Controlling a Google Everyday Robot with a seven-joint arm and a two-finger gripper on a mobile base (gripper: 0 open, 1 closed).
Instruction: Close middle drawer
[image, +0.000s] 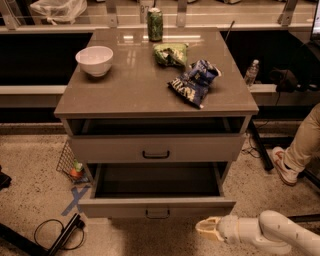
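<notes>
The middle drawer (120, 207) is pulled far out from the grey cabinet, its low flat front with a small dark bar handle (157, 214) facing me and its long box showing. My gripper (204, 226) sits at the lower right on a white arm, pointing left. It is just below and in front of the right end of the drawer front, close to it. Above, the taller-fronted top drawer (155, 148) stands slightly out.
On the cabinet top (130, 85) are a white bowl (94, 60), a green can (154, 24), a green bag (171, 53) and a blue chip bag (194, 82). A person's leg and shoe (295, 155) are at the right. A cable (55, 232) and blue tape lie on the floor at left.
</notes>
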